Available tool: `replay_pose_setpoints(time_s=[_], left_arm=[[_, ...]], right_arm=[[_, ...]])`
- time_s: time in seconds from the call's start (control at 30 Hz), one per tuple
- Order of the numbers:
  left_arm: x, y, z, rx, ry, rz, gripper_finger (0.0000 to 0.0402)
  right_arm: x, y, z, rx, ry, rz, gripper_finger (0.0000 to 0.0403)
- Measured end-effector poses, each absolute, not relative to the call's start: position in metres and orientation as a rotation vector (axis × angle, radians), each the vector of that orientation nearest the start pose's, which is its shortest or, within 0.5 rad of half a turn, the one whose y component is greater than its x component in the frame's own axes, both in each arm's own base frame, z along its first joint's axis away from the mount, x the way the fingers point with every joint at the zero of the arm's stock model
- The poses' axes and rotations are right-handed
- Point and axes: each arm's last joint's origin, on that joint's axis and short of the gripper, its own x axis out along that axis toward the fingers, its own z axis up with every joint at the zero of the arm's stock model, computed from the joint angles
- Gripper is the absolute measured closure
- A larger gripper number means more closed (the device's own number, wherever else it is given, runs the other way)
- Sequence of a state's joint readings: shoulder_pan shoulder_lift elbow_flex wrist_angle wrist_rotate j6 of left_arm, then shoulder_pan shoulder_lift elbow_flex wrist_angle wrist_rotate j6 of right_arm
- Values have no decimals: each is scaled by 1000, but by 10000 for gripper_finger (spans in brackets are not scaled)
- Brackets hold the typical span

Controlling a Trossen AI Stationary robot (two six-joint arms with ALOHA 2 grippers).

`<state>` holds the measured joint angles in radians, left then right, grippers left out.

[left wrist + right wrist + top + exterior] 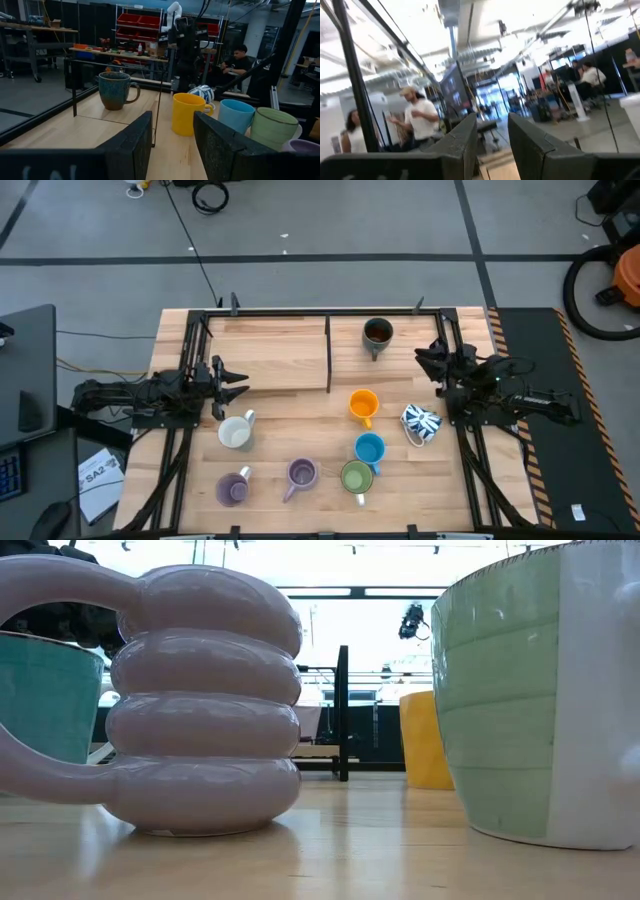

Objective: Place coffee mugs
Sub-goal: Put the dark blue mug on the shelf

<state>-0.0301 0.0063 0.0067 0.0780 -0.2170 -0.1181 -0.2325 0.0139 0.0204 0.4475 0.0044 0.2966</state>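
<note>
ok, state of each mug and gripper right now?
Dark mug: upright, alone past the divider.
Orange mug: upright.
Patterned mug: on its side.
Blue mug: upright.
Green mug: upright.
White mug: upright.
Left gripper: open, empty.
Right gripper: open, empty.

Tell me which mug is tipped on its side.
The white mug with the blue pattern, beside the right gripper. It lies on its side; the others stand upright.

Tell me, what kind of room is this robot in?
Probably a robotics lab or workshop. Behind the wooden table with its coffee mugs stand red-binned shelves and a workbench of supplies, and people stand about an open industrial hall.
</note>
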Motion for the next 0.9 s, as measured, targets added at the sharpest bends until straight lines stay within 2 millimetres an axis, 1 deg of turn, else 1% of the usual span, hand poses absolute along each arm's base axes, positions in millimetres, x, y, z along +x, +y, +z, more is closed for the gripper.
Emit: replay_pose_setpoints(time_s=[0.1, 0.33, 0.43, 0.5, 0.63, 0.77, 0.9], left_arm=[[97, 3, 173, -128, -89, 182, 251], [97, 3, 173, -128, -89, 182, 251], [97, 3, 173, -128, -89, 182, 251], [97, 3, 173, -128, -89, 182, 251], [97, 3, 173, -129, -89, 182, 251], [97, 3, 173, -129, -89, 182, 251], [97, 3, 173, -129, -89, 182, 251]], right_arm=[[82, -20, 220, 236, -509, -161, 276], [72, -17, 251, 223, -596, -148, 223], [69, -17, 264, 215, -596, -152, 205], [70, -17, 271, 224, -549, -168, 198], [77, -21, 282, 259, -375, -275, 195], [88, -26, 291, 281, -187, -381, 195], [101, -31, 294, 323, -19, -458, 195]])
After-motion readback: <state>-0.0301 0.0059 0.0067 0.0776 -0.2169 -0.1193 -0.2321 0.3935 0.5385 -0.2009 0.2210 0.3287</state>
